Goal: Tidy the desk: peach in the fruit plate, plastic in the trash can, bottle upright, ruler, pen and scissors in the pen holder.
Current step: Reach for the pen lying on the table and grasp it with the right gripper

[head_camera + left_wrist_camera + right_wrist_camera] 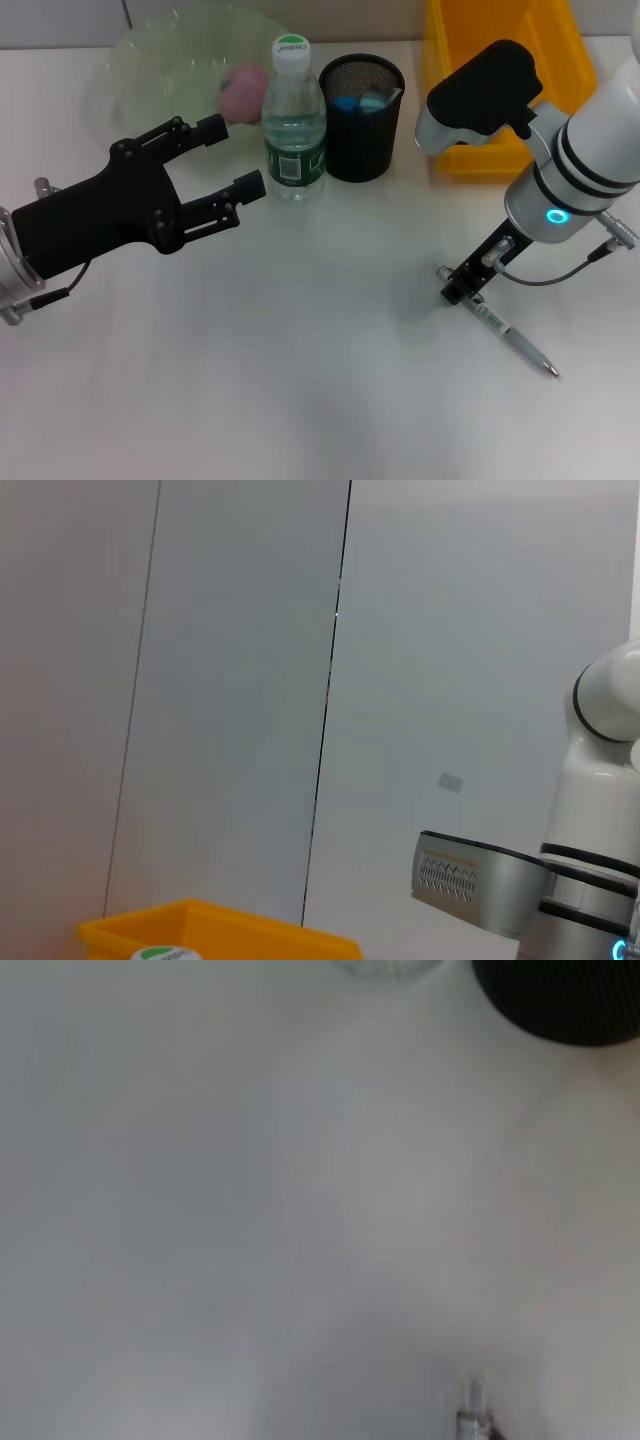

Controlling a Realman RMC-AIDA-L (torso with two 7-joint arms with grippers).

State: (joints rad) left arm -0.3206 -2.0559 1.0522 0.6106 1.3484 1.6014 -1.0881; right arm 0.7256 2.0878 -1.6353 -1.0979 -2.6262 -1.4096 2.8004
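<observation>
A silver pen (pixel 512 337) lies flat on the white desk at the right. My right gripper (pixel 462 286) is down at the pen's upper end, touching or just above it; the right wrist view shows only that end of the pen (pixel 472 1412). My left gripper (pixel 238 155) hovers open at the left, empty, pointing at the upright clear bottle (pixel 295 120). The pink peach (pixel 243 90) sits in the pale green fruit plate (pixel 160 60). The black mesh pen holder (pixel 362 120) contains blue and grey items I cannot identify. No plastic, ruler or scissors shows plainly.
A yellow bin (pixel 500 60) stands at the back right, behind my right arm; its rim (pixel 220 930) and the bottle's green cap (pixel 160 953) show in the left wrist view. The holder's base (pixel 570 1000) appears in the right wrist view.
</observation>
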